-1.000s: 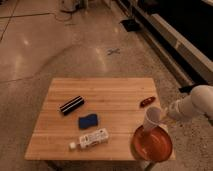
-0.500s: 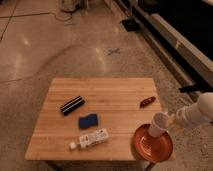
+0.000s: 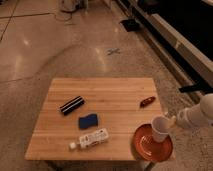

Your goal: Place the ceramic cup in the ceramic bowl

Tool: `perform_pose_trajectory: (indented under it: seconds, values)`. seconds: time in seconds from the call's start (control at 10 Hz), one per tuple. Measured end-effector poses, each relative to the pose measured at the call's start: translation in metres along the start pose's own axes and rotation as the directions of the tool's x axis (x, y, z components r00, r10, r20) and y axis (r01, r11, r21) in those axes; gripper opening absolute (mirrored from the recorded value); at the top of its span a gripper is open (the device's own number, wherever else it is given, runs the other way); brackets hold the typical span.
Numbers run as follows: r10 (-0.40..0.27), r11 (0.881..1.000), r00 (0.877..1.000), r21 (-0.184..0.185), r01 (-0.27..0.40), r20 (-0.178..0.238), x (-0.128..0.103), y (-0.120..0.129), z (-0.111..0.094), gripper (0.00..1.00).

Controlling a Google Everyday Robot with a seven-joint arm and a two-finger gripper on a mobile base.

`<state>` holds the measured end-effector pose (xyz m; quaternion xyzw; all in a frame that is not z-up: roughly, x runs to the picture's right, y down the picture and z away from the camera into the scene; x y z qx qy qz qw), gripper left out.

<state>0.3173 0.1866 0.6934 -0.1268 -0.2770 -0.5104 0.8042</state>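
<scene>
The white ceramic cup sits upright over the back part of the orange-red ceramic bowl, at or just above its inner surface. The bowl rests on the front right corner of the wooden table. My gripper reaches in from the right on a pale arm and is open at the cup's right side at the rim.
A white labelled bottle lies on its side left of the bowl. A blue sponge and a black striped oblong object lie further left. A small dark red oblong object lies near the right edge.
The gripper has opened; the cup was already over the bowl and has barely moved. The arm has moved only slightly.
</scene>
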Motion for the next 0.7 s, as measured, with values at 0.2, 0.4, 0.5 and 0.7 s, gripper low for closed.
perform_pose_trajectory:
  seconds: [0.2, 0.4, 0.5, 0.7]
  values:
    - [-0.019, 1.0, 1.0, 0.014, 0.019, 0.001, -0.001, -0.005, -0.005, 0.8]
    - [-0.008, 0.997, 1.0, 0.071, 0.01, -0.027, 0.01, -0.025, -0.02, 0.8]
    - [0.026, 0.992, 0.999, 0.121, -0.02, -0.048, 0.021, -0.045, -0.031, 0.8]
    - [0.105, 0.974, 0.993, 0.21, -0.091, -0.06, 0.041, -0.084, -0.051, 0.8]
